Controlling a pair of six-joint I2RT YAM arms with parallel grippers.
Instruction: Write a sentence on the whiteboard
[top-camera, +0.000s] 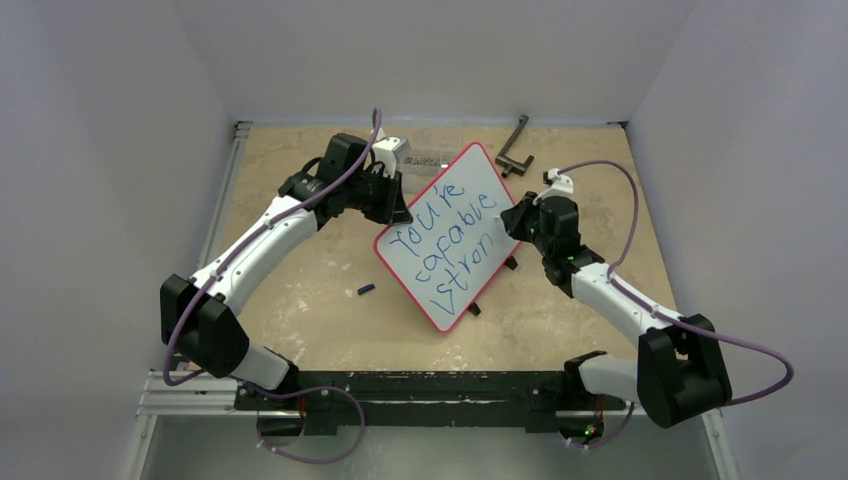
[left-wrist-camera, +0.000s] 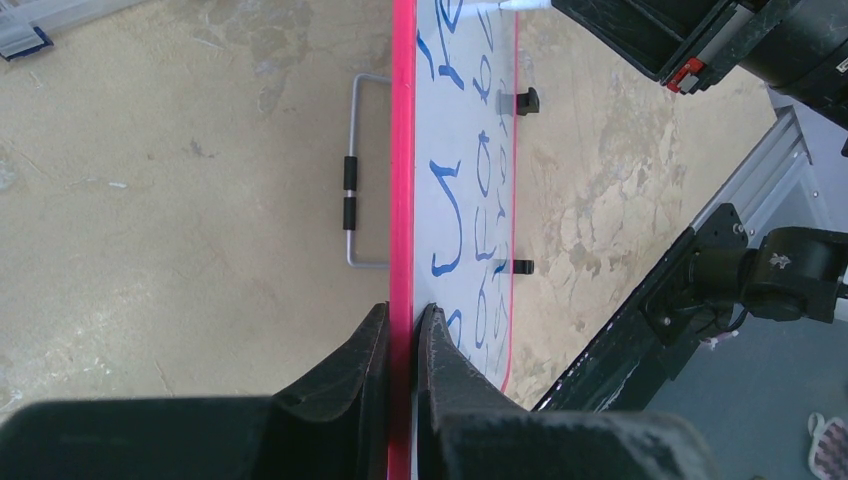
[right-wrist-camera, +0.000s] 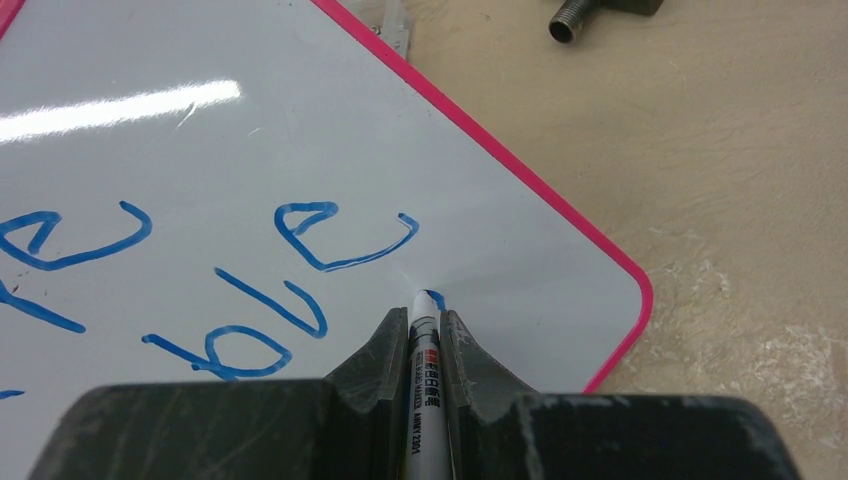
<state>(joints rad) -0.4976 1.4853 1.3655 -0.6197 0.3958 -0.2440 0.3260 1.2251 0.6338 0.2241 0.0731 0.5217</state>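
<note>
**Here, a board is gripped and a marker is set against it**

From above, the whiteboard is seen propped at a tilt in the middle of the surface, turned diagonally between the two arms. The sentence is laid across it in three slanted blue lines, read as "You're capable stron". The left fingers are placed at the board's far-left edge and the right fingers at its right edge. A small dark cap is seen lying apart, left of the board.

In the left wrist view, the left fingers are shown narrowed onto the red frame, one on each side of it. A wire stand is seen behind the board, and two black feet on its written side.

In the right wrist view, the right fingers are closed around a white marker, whose blue tip is pressed to the white face below the written letters, near the rounded corner.
</note>
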